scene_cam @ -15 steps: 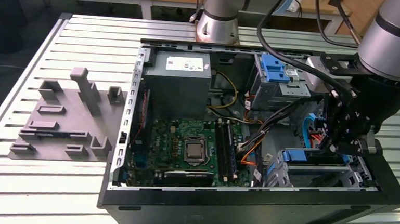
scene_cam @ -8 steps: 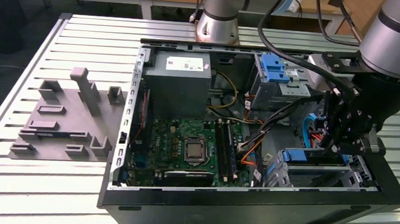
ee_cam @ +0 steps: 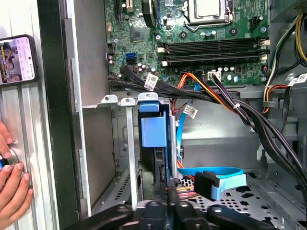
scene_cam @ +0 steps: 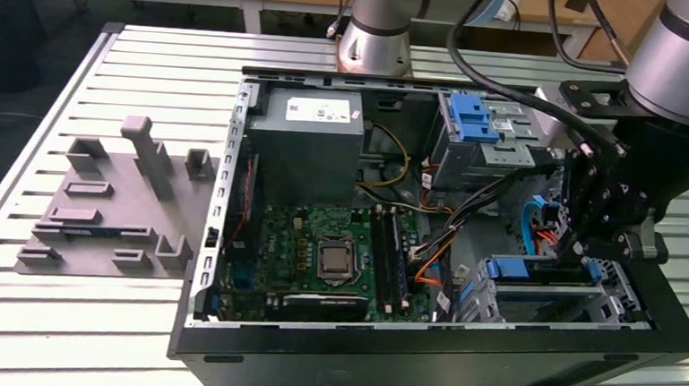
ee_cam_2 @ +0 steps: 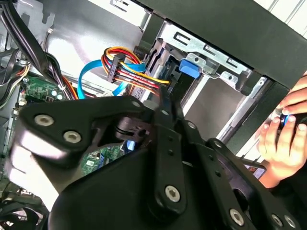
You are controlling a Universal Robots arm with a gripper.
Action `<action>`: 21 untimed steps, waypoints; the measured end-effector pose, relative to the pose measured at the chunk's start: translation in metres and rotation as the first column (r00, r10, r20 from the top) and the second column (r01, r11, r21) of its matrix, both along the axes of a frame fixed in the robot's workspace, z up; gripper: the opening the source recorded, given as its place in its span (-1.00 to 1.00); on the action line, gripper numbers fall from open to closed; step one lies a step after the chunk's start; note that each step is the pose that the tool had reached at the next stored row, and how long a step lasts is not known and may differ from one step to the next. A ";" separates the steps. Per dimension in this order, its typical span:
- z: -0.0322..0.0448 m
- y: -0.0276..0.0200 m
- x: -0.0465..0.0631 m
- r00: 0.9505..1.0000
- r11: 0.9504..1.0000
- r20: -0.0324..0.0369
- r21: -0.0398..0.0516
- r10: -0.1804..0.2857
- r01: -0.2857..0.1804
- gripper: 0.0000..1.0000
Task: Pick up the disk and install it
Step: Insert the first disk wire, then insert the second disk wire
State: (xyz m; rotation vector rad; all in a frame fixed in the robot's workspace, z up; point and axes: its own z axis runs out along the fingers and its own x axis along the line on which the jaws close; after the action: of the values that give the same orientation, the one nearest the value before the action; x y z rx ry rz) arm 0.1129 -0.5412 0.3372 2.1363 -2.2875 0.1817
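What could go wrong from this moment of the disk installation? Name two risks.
1. The tool hangs low inside the computer case, close to loose cables; they could snag.
2. A person's hand rests just outside the case wall, near the arm; a sudden move might strike it.

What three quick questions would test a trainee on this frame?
1. True or false: the disk lies outside the computer case.
2. The gripper is nearest to: A the power supply; B the drive cage holding the disk; C the processor socket.
3. Fill in: in the first wrist view, a person's ___ rests on the table beside the case.

Key: 1 false, it stands in the cage inside the case. 2 B. 3 hand.
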 end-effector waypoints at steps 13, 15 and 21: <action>0.0001 0.0000 0.000 1.000 1.000 0.000 0.002 0.000 0.000 -0.79; 0.0001 0.0000 0.000 1.000 1.000 0.000 0.002 0.000 0.000 -0.79; 0.0002 -0.0001 -0.004 1.000 1.000 0.000 0.002 0.000 0.000 -0.79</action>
State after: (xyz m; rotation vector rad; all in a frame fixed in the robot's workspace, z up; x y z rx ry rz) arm 0.1091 -0.5413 0.3373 2.1372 -2.2883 0.1801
